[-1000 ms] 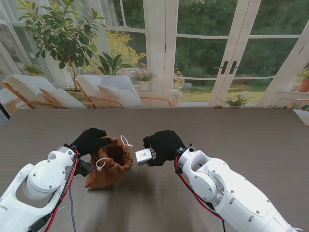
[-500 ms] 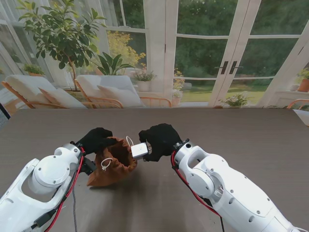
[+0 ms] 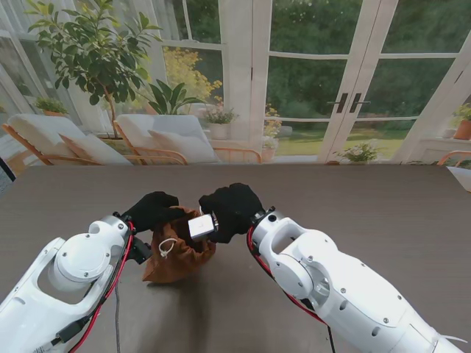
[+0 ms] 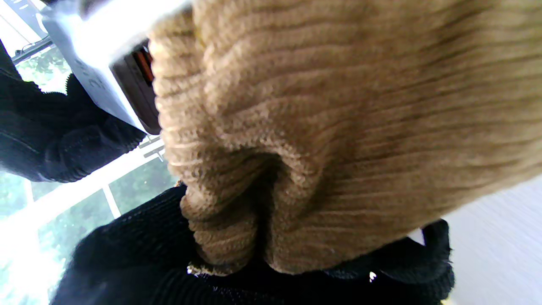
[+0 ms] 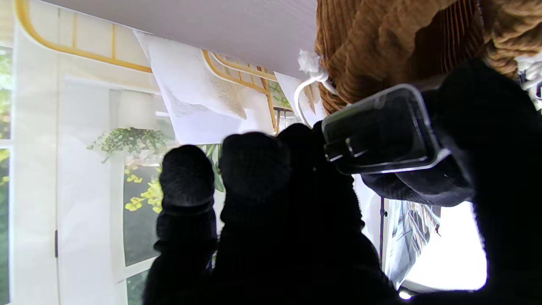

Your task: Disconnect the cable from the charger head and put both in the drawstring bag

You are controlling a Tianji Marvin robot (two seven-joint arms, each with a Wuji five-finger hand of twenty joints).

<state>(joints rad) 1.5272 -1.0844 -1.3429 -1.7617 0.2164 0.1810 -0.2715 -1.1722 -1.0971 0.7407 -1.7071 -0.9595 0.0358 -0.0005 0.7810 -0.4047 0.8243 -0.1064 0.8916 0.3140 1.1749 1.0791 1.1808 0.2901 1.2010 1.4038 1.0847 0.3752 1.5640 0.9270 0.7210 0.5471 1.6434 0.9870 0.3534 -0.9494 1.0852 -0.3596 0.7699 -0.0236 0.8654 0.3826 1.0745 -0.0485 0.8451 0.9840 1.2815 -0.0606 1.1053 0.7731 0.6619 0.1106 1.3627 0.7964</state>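
Two black-gloved robot hands meet at the middle of the table. The right hand (image 3: 229,209) is closed around one small white rectangular plastic charger head (image 3: 201,226), pinching it between the thumb and the curled fingers (image 5: 254,169); in the right wrist view the block's dark glossy end face (image 5: 379,131) points toward the camera. The charger head sits right at the mouth of the bag, touching or just over its rim on the robot's right side. The left hand (image 3: 153,211) grips the far left edge of one brown ribbed corduroy drawstring bag (image 3: 179,259), its fingers (image 4: 139,250) bunched on a fold of the cloth, holding the opening up. The bag stands slumped on the one dark grey-brown table top (image 3: 383,213), between the two white arms. One white drawstring cord loop (image 3: 166,247) hangs on the bag's near left face; a second white cord end with a knot (image 5: 311,70) shows beside the bag in the right wrist view. The cable itself cannot be made out in any view. Beyond the table, glass doors (image 3: 346,81) look onto greenery
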